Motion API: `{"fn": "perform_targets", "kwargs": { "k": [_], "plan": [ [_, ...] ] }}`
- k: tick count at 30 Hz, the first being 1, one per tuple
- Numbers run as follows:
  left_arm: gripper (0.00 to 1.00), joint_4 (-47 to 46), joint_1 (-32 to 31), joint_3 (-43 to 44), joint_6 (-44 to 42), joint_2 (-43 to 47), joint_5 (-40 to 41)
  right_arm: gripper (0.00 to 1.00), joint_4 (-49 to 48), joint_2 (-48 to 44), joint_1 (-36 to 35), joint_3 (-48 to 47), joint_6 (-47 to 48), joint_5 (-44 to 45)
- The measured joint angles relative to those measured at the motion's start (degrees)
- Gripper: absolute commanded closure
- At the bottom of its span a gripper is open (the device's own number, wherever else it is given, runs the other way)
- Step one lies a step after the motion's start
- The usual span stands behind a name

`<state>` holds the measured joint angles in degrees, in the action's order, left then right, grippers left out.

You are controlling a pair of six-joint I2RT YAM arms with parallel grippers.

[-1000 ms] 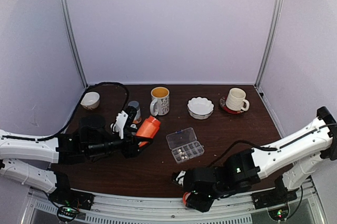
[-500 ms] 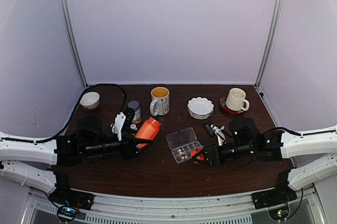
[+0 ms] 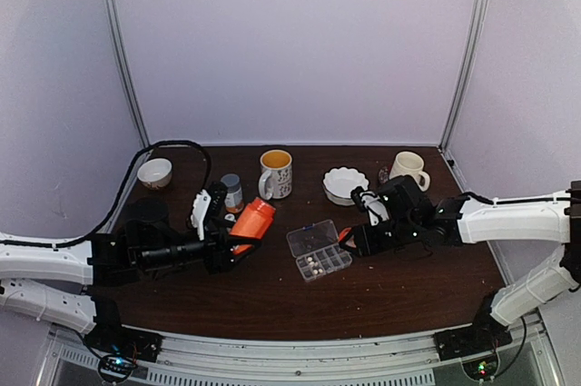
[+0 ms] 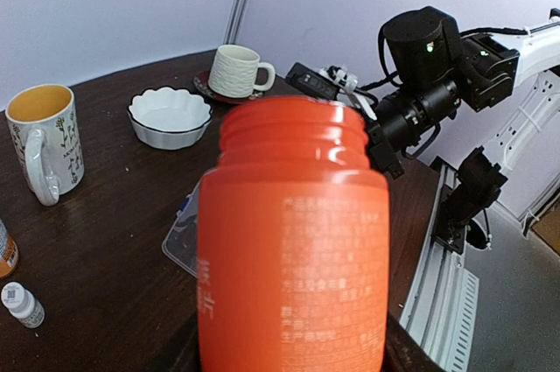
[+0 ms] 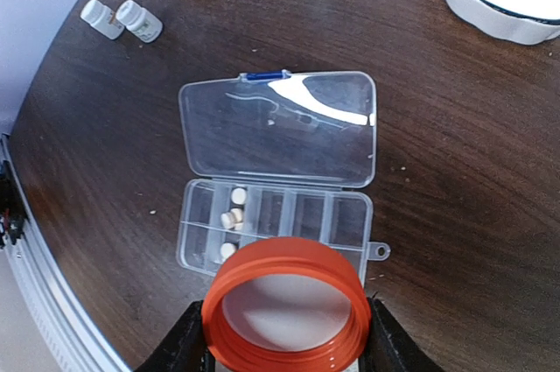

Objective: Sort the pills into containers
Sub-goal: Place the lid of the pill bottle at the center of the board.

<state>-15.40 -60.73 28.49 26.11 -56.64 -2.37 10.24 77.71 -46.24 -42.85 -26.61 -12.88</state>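
The clear pill box (image 3: 319, 251) lies mid-table with its lid (image 5: 280, 127) folded open. Four pale pills (image 5: 234, 210) sit in compartments near its left end; the other containers (image 5: 350, 219) look empty. My right gripper (image 5: 287, 330) is shut on an orange bottle cap (image 5: 287, 306), open side towards the camera, just over the box's near edge. In the top view that gripper (image 3: 350, 240) is at the box's right side. My left gripper (image 4: 293, 341) is shut on the uncapped orange bottle (image 4: 293, 241), which tilts towards the box (image 3: 254, 221) from its left.
Along the back stand a small bowl (image 3: 155, 173), a brown-labelled bottle (image 3: 232, 191), a yellow-lined mug (image 3: 276, 173), a white bowl (image 3: 346, 184) and a white cup on a saucer (image 3: 408, 171). Two small white bottles (image 5: 122, 17) stand left of the box. A black cable (image 3: 182, 145) loops at the back left.
My right arm swung up from the table's front edge to the right side of the pill box, carrying the orange cap. The left arm and bottle shifted only slightly.
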Motion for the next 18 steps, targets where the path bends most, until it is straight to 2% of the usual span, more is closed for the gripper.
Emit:
{"fn": "perform_targets", "kwargs": {
  "k": [5,18],
  "plan": [
    [1.00,0.0,0.0,0.0,0.0,0.1,0.0,0.56,4.4,2.3,0.0,-1.8,3.7,3.3],
    [1.00,0.0,0.0,0.0,0.2,0.1,0.0,0.50,6.9,9.5,0.0,-4.4,6.3,5.1]
  ]
}}
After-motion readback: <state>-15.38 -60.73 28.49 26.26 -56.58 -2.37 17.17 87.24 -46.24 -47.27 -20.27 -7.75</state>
